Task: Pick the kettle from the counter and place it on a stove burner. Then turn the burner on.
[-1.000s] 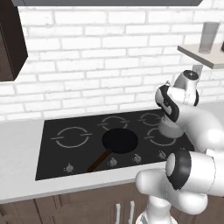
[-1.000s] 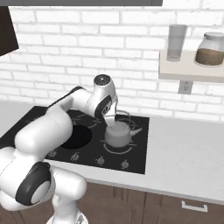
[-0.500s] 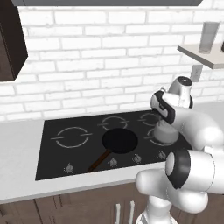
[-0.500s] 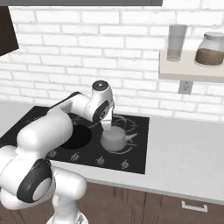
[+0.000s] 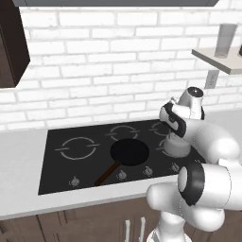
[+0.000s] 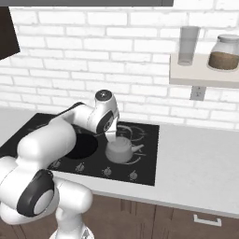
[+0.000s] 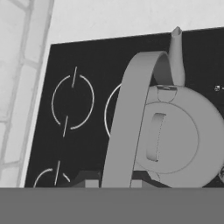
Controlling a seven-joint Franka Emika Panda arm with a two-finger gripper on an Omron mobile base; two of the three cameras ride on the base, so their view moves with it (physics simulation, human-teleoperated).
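The silver-grey kettle (image 6: 120,150) rests low on the front right stove burner (image 6: 138,159) of the black cooktop, spout toward the counter (image 6: 200,158) on the right. My gripper (image 6: 113,136) reaches down from above and is shut on the kettle's arched handle. In the hand view the handle (image 7: 131,118) runs between my two fingertips, the gripper (image 7: 114,183) closed around it, above the kettle lid (image 7: 175,140). An arc of the burner (image 7: 106,109) shows beside the kettle body. In the left base view the kettle (image 5: 176,146) sits partly behind my arm.
A black frying pan (image 5: 129,152) lies on the cooktop's middle, handle pointing to the front edge. A row of knobs (image 6: 107,171) lines the cooktop front. A wall shelf (image 6: 205,74) holds a glass and a jar. Brick wall behind.
The gripper has come down with the kettle, from hanging above the front right burner to sitting low on it. The pan has not moved.
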